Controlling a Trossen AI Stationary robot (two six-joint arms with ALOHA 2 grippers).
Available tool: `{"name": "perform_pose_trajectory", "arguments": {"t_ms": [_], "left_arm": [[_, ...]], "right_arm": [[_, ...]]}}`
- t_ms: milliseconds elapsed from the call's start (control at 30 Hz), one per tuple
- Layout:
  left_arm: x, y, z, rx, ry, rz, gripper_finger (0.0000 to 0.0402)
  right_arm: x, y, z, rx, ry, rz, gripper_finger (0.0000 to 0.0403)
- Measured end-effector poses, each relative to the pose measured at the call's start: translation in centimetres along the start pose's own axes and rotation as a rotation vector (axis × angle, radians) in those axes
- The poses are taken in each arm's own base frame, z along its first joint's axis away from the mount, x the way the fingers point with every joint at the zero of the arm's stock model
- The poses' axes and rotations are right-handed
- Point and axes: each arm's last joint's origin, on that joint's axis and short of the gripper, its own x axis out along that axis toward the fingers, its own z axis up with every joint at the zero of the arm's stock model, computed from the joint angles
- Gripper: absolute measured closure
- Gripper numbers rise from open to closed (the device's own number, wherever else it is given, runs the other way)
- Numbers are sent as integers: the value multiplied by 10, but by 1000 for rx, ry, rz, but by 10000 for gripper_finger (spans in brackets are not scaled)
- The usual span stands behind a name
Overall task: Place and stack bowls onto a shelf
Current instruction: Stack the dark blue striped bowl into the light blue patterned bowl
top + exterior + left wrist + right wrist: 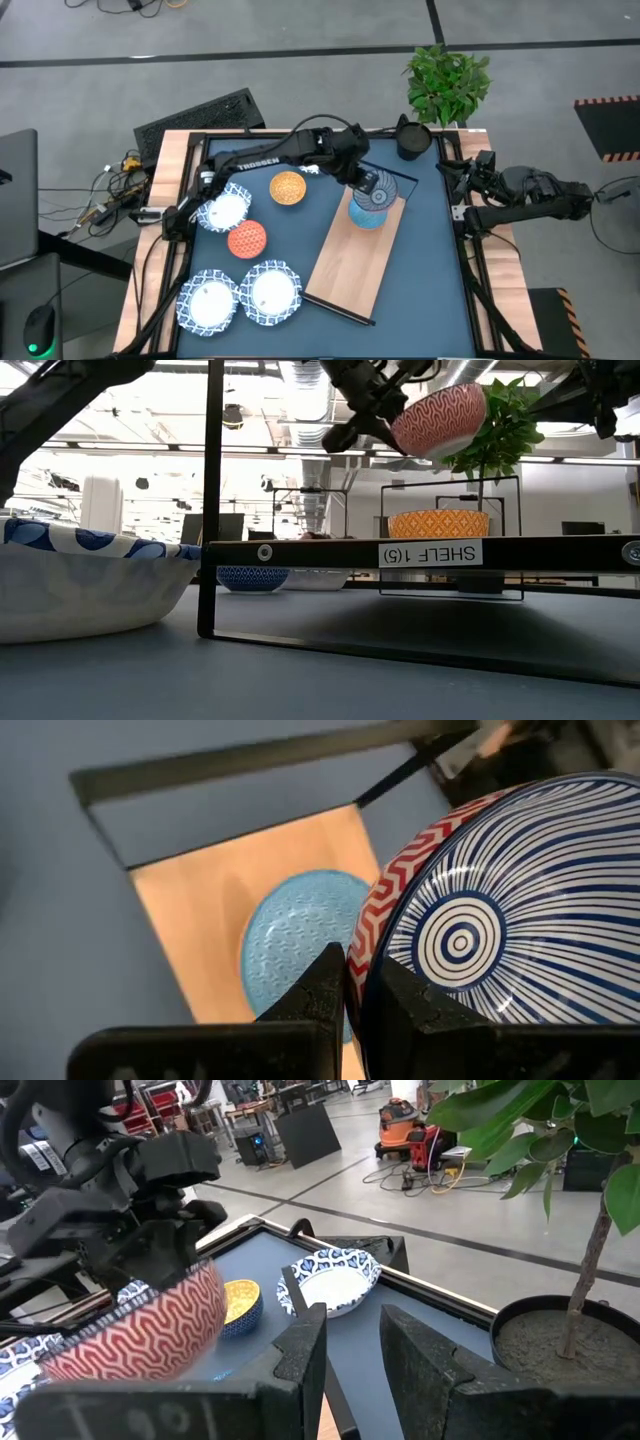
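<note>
One bowl shelved, a second on its way, six still waiting.

We saw the left gripper (362, 180) pinching the rim of the red zigzag bowl (500, 910) above the light blue bowl (367, 214) at the shelf's (350, 270) far end; the right gripper (350, 1350) sat part-spread, empty, at the table's right edge.

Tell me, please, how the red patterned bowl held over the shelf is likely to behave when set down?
The red bowl looks stiff and glazed, so probably slippery and breakable. The left claw pinches only its rim, so it may tilt. Lowered onto the blue bowl on the shelf, its rounded base should nest, though it could rock.
</note>
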Motion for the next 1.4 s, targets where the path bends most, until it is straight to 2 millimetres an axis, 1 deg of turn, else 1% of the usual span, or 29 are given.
{"name": "perform_pose_trajectory", "arguments": {"t_ms": [133, 200, 367, 500, 633, 733, 900, 1167, 1400], "left_arm": [[0, 2, -1, -27, -4, 37, 388], [0, 4, -2, -44, -23, 88, 388], [5, 10, -5, -83, -39, 155, 388], [11, 13, -9, -123, -20, 155, 388], [20, 18, -16, -160, 57, 158, 388], [23, 19, -19, -192, 68, 158, 388], [24, 20, -19, -201, 54, 171, 388], [25, 14, -22, -189, 41, 152, 388], [25, 13, -22, -184, 35, 149, 388]], "right_arm": [[0, 0, -1, -9, 9, -4, 280], [0, -1, -1, -10, 10, -5, 280], [0, -1, -2, -16, 16, -7, 280], [0, -1, -3, -25, 25, -11, 280], [0, -2, -4, -31, 31, -14, 280], [0, -2, -4, -36, 36, -17, 280], [0, -2, -5, -39, 39, -18, 280], [0, -2, -5, -39, 39, -18, 280], [0, -2, -5, -39, 39, -17, 280]]}}
